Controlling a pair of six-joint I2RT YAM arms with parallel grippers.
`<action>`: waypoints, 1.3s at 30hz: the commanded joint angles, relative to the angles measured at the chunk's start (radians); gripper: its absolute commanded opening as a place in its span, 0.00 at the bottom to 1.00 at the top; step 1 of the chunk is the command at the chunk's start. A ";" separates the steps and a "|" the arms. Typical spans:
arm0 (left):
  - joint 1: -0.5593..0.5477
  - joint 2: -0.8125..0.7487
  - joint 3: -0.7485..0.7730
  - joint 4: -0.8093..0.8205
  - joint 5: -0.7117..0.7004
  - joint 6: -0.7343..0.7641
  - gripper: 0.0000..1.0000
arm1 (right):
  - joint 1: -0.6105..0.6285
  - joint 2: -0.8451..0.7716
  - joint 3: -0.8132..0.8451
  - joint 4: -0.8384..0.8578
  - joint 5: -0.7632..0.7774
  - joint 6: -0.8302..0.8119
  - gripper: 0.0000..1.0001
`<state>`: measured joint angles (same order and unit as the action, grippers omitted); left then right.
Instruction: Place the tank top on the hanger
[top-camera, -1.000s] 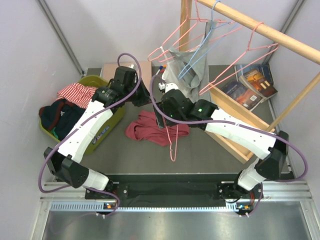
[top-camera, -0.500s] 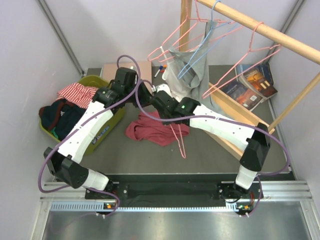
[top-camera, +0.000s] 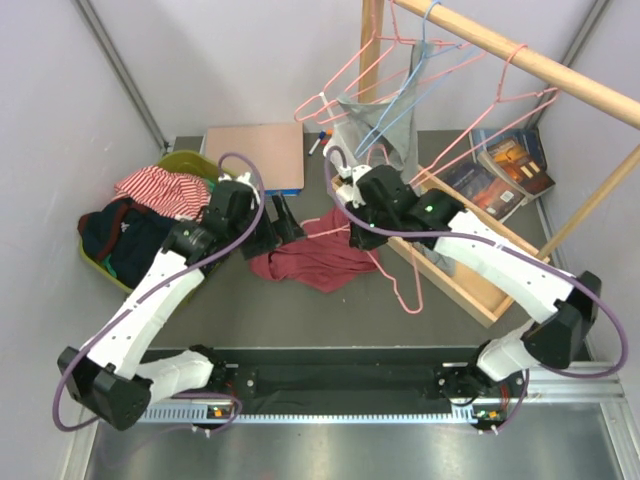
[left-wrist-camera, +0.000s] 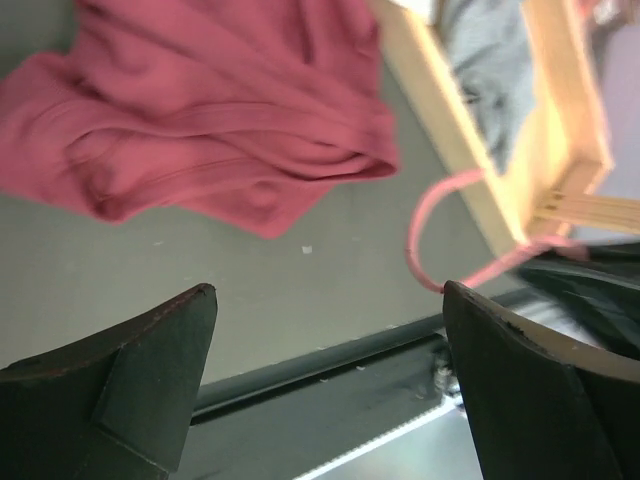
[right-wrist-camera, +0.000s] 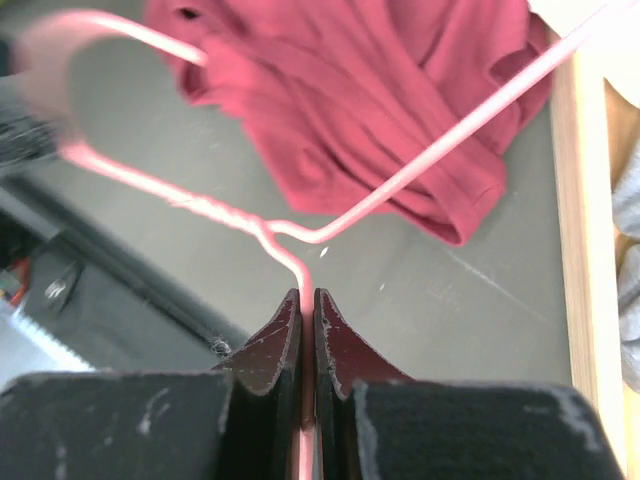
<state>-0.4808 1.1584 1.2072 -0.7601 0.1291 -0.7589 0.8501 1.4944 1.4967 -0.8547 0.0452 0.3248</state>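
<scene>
**Where Things Sit on the Bench**

The tank top (top-camera: 310, 258) lies in the middle of the bench (top-camera: 330, 320). The left claw (top-camera: 283, 222) is just behind its left part, wide apart and holding nothing. The right claw (top-camera: 357, 232) is over its right edge and pinches the hanger (right-wrist-camera: 400, 178). The hanger reaches toward the front, between the tank top and the wooden frame (top-camera: 470, 290) on the right. A basket (top-camera: 195, 160) of clothes sits at the left. A flat board (top-camera: 255, 155) lies at the back. Books (top-camera: 515, 160) lie at the back right, under the rail (top-camera: 520, 55).

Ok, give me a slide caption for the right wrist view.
The right gripper clamps the hanger by its wire, with the tank top crumpled on the table beyond.
</scene>
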 joint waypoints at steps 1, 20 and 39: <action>0.002 -0.034 -0.150 -0.007 -0.150 0.023 0.99 | -0.045 -0.105 0.030 -0.029 -0.227 -0.062 0.00; 0.091 0.346 -0.347 0.200 -0.375 0.072 0.60 | -0.135 -0.094 0.066 0.013 -0.507 -0.063 0.00; 0.107 0.312 -0.279 0.209 -0.419 0.114 0.00 | -0.198 -0.089 -0.001 0.048 -0.808 -0.107 0.00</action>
<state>-0.3943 1.5600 0.8711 -0.5377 -0.2161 -0.6701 0.6888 1.4483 1.5410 -0.8742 -0.5621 0.2485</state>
